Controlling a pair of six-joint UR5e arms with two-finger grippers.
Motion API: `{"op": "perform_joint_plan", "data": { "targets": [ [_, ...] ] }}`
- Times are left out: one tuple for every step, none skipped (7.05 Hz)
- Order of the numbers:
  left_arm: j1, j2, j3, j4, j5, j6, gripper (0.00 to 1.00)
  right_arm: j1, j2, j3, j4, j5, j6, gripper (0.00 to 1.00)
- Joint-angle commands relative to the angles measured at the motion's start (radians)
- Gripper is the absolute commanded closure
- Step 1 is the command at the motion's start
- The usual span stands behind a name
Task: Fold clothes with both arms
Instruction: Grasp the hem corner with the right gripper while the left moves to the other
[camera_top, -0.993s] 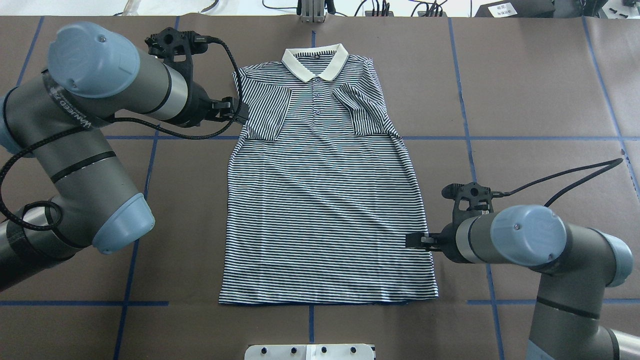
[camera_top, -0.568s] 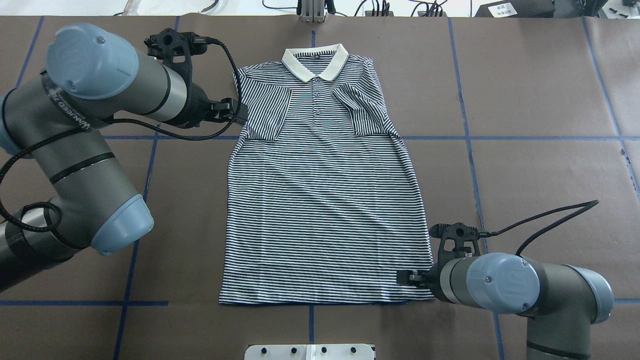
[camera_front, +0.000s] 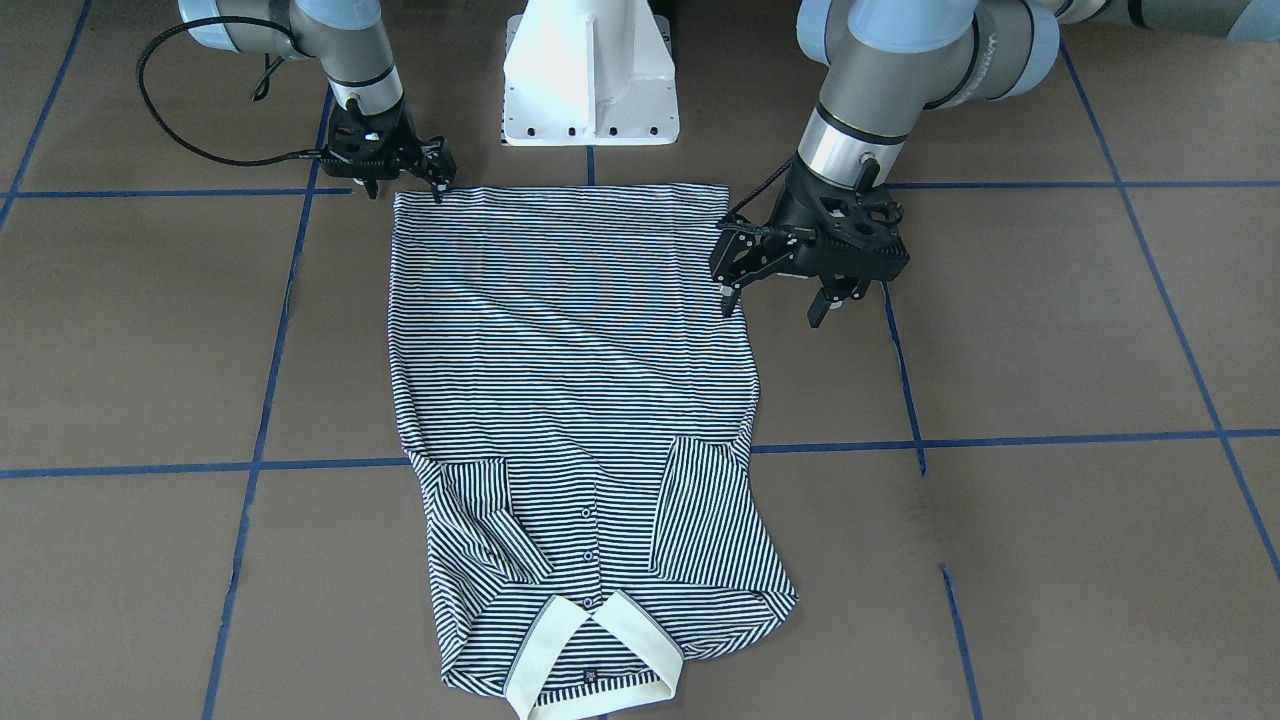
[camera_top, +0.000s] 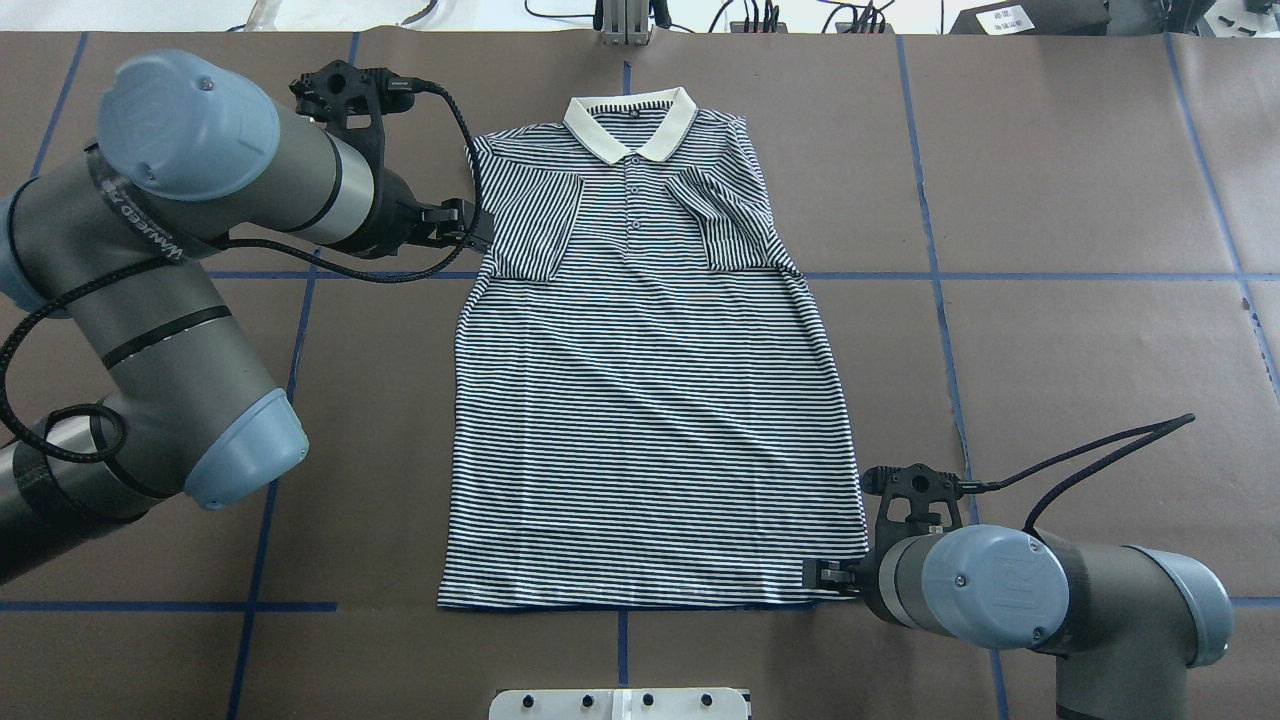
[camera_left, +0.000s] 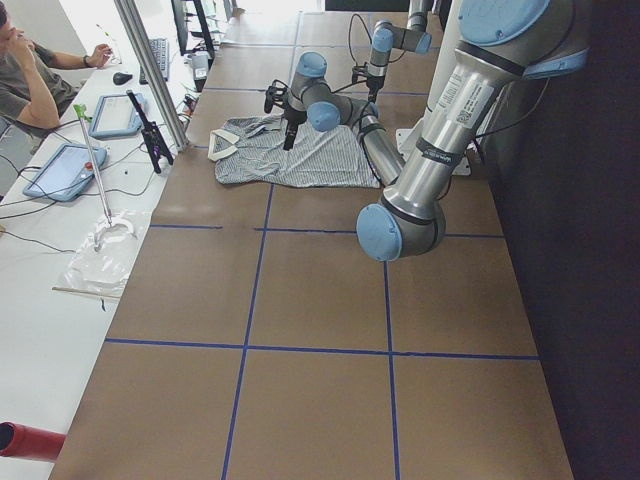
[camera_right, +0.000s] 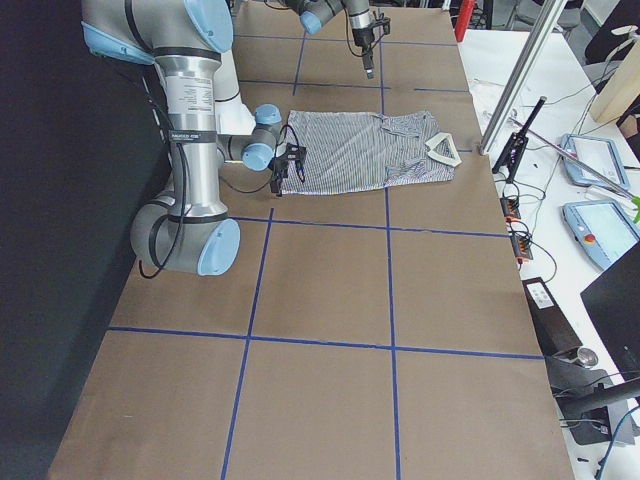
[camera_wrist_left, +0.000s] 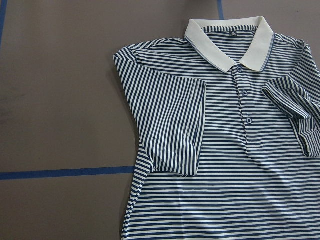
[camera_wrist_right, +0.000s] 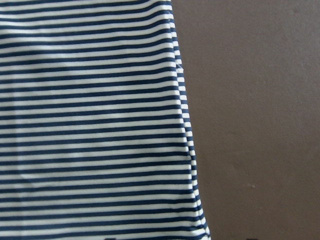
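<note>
Left arm (camera_top: 240, 185), at 9 o'clock of the polo shirt (camera_top: 650, 420): black band (camera_top: 140, 222) with white capitals, roughly "WANEED", remainder unclear. Right arm (camera_top: 1100, 600), at 5 o'clock: blue joint cap (camera_top: 985, 585) with embossed mark, seemingly "UR". Collar (camera_top: 600, 140), at 12 o'clock: dark tag (camera_top: 630, 113), illegible.

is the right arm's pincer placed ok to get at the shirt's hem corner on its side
Probably yes. The right pincer hangs open right at that hem corner of the shirt, low to the table, and nothing shows between them.
</note>
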Motion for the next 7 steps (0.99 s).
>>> {"op": "perform_joint_plan", "data": {
  "targets": [
    [0.000,0.000,0.000,0.000,0.000,0.000,0.00,-0.001,0.005,0.007,-0.021,0.004,0.000,0.27],
    [0.000,0.000,0.000,0.000,0.000,0.000,0.00,-0.004,0.011,0.004,-0.021,0.005,0.000,0.24],
    [0.000,0.002,0.001,-0.002,0.000,0.002,0.00,-0.007,0.012,-0.002,-0.021,0.008,0.000,0.22],
    [-0.001,0.002,0.002,-0.002,0.000,0.002,0.00,-0.007,0.014,-0.005,-0.021,0.008,-0.001,0.22],
    [0.000,0.002,0.002,-0.002,0.000,0.000,0.00,-0.007,0.014,-0.010,-0.021,0.010,-0.001,0.22],
    [0.000,0.000,0.000,-0.002,0.000,0.000,0.00,-0.006,0.012,-0.011,-0.021,0.010,-0.004,0.22],
    [0.000,0.002,0.000,0.000,0.000,0.000,0.00,-0.004,0.012,-0.013,-0.021,0.010,-0.006,0.23]
  ]
}}
